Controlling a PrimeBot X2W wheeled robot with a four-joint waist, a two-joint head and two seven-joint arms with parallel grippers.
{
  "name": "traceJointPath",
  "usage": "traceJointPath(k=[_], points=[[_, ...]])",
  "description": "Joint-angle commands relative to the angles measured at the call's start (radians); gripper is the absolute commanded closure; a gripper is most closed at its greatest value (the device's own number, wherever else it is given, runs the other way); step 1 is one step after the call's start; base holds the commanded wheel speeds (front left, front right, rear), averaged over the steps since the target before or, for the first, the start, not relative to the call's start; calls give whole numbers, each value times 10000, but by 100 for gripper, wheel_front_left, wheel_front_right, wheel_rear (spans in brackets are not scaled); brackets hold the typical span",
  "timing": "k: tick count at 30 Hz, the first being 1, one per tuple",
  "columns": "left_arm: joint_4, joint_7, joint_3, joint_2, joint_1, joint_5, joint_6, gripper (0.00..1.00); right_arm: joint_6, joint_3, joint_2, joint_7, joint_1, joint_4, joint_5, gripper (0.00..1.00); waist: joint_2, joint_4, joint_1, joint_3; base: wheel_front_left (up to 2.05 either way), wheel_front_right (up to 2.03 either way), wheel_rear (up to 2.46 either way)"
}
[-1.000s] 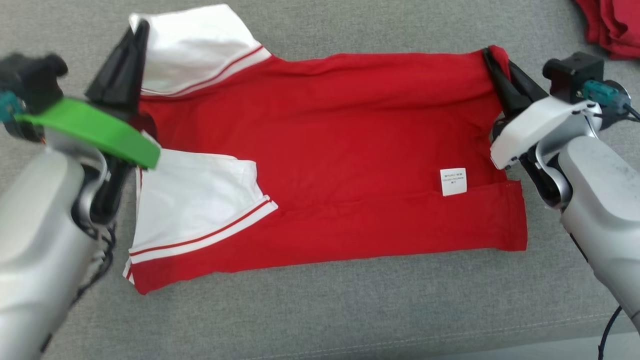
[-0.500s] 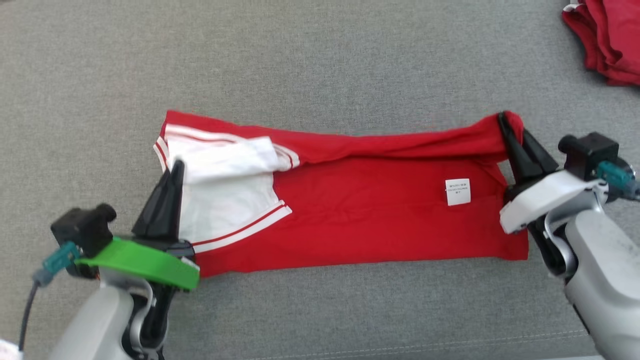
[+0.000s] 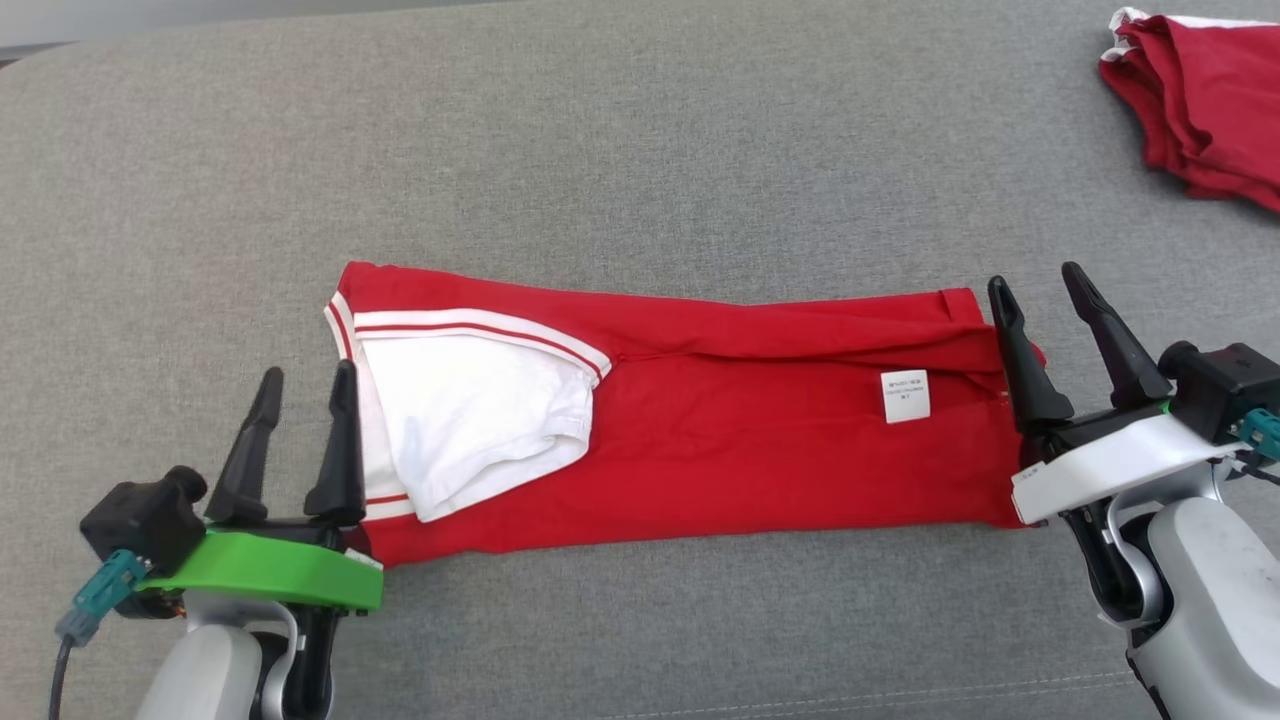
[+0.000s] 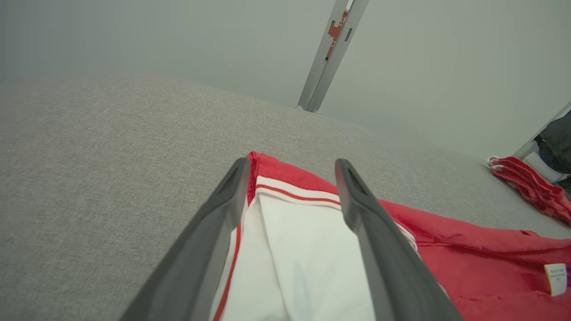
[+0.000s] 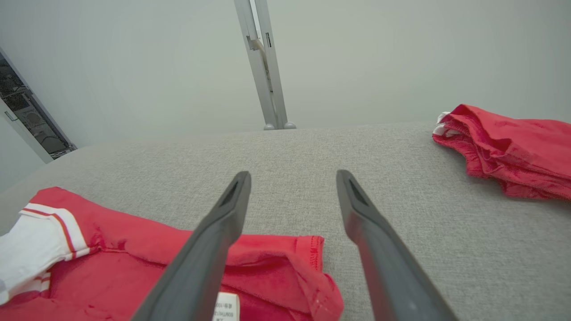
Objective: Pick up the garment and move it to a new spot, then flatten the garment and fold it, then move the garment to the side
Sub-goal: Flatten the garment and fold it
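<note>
Partly cropped, a red clothes pile (image 3: pixel 1200 110) lies beyond the folded red shirt (image 3: pixel 760 450), whose label (image 3: pixel 905 395) print is unreadable. The shirt lies flat between the left gripper (image 3: pixel 309 369), at its sleeve end, and the right gripper (image 3: pixel 1033 274), at its hem, both spread and empty.

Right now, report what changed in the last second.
Both grippers drew the far edge of the shirt toward the robot, folding it into a narrower band, then let go: the left gripper and right gripper now stand open at its ends. Unchanged: the label faces up, and the red pile lies far right on the couch.
</note>
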Motion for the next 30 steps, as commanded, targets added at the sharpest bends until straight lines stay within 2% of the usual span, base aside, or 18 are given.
traceJointPath(k=[1, 3, 12, 23, 24, 25, 26, 27, 28, 30], points=[[-53, -26, 288, -106, 207, 329, -84, 0, -13, -64, -11, -37, 178, -77, -64, 0, 0, -36, 1, -82, 0, 0, 0], [-118, -24, 650, -290, 297, 706, -109, 0, -12, -145, -19, -35, 185, -49, -114, 0, 0, -44, 1, -127, 0, 0, 0], [-410, -25, 2028, -1245, 594, 2936, -379, 0, -12, -216, 471, 388, -293, 1765, 328, 0, 0, 200, 1, -159, 0, 0, 0], [-111, -25, 2990, -1858, 793, 3946, -736, 0, -10, 178, 1107, 407, -409, 3672, 786, 0, 0, 382, 1, -274, 0, 0, 0], [-73, -25, 3035, -1891, 806, 3988, -765, 0, -12, 245, 1159, 421, -400, 3827, 876, 7, 0, 389, 1, -292, 0, 0, 0], [-44, -25, 3074, -1918, 813, 4021, -767, 0, -12, 275, 1185, 419, -407, 3958, 954, 39, 0, 395, 1, -308, 0, 0, 0], [-16, -26, 3120, -1949, 823, 4017, -790, 0, -12, 298, 1227, 423, -426, 4115, 1059, 65, 0, 400, 1, -329, 0, 0, 0], [10, -25, 3159, -1966, 829, 4038, -801, 0, -12, 347, 1261, 409, -441, 4217, 1117, 78, 0, 406, 1, -343, 0, 0, 0], [39, -25, 3201, -1980, 833, 4084, -808, 0, -10, 412, 1306, 379, -467, 4326, 1168, 100, 0, 413, 1, -360, 0, 0, 0], [64, -25, 3252, -1995, 834, 4129, -834, 0, -6, 493, 1356, 337, -572, 4504, 1286, 100, 0, 421, 1, -388, 0, 0, 0]])
